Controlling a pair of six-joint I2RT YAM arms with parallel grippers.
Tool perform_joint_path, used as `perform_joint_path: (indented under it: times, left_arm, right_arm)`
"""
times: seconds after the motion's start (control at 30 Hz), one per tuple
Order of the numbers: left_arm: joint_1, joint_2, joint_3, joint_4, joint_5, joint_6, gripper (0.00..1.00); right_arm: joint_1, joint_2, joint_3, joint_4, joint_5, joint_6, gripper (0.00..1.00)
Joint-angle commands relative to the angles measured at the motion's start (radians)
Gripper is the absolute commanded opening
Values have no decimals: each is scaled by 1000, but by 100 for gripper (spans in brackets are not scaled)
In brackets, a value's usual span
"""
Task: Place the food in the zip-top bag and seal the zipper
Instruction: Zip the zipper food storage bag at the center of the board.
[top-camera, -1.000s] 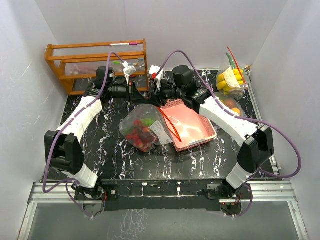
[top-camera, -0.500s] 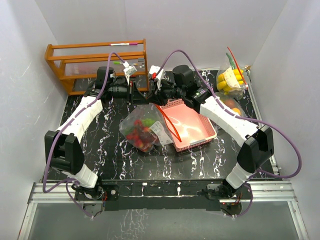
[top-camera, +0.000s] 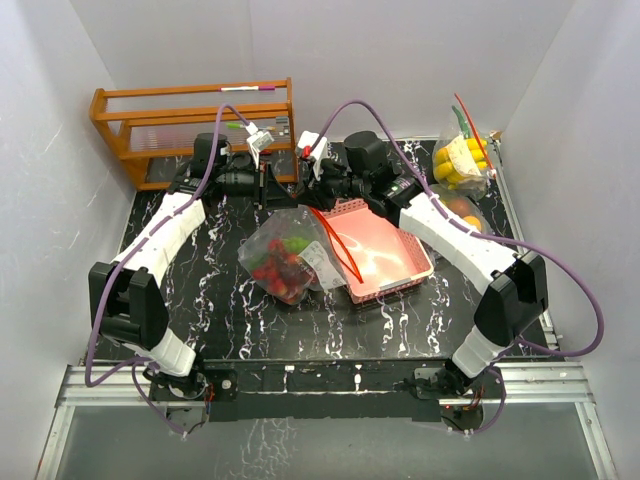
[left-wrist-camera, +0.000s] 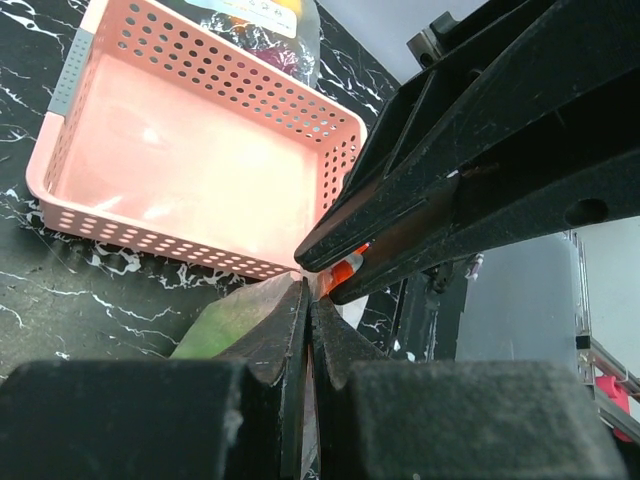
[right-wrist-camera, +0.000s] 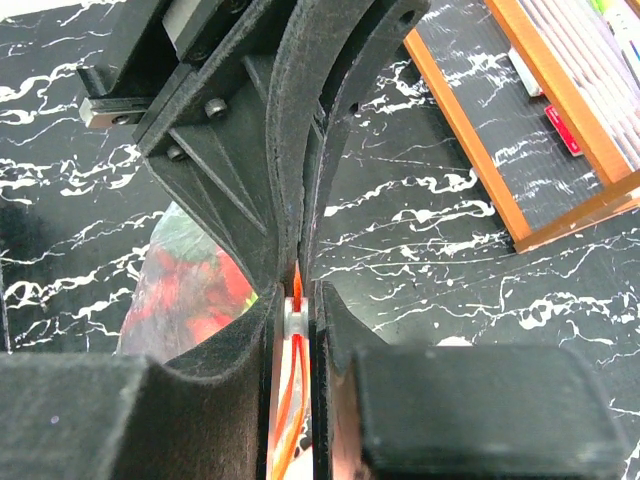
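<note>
The clear zip-top bag (top-camera: 290, 250) lies at mid table with the food (top-camera: 278, 264), red and green pieces, inside it. Its red zipper (top-camera: 338, 245) runs from the bag's far corner across the pink tray. Both grippers meet at that far corner. My left gripper (left-wrist-camera: 310, 292) is shut on the bag's edge, with green food (left-wrist-camera: 232, 318) showing through the plastic beside it. Facing it, my right gripper (right-wrist-camera: 297, 292) is shut on the white zipper slider (right-wrist-camera: 295, 318), orange zipper strips trailing toward the camera. Red food (right-wrist-camera: 195, 285) shows to the left.
A pink perforated tray (top-camera: 392, 262) sits right of the bag, partly under the zipper. Two other filled bags lie at the back right, one with yellow fruit (top-camera: 458, 160), one with orange (top-camera: 465, 212). A wooden rack (top-camera: 190, 122) stands at the back left.
My right gripper's jaws have closed onto the zipper slider. Both arms and the bag have barely moved.
</note>
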Motion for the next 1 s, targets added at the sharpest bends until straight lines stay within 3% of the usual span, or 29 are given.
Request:
perform_joint_path:
  times: [0.0, 0.53, 0.97]
  left_arm:
    - [6, -84, 61, 18, 45, -21, 0]
    - [14, -102, 74, 21, 36, -26, 0]
    - [25, -105, 83, 34, 12, -38, 0]
  right_arm:
    - [-10, -35, -27, -23, 81, 9, 8]
    - [-22, -75, -123, -44, 105, 56, 8]
    - [-27, -225, -332, -77, 68, 155, 8]
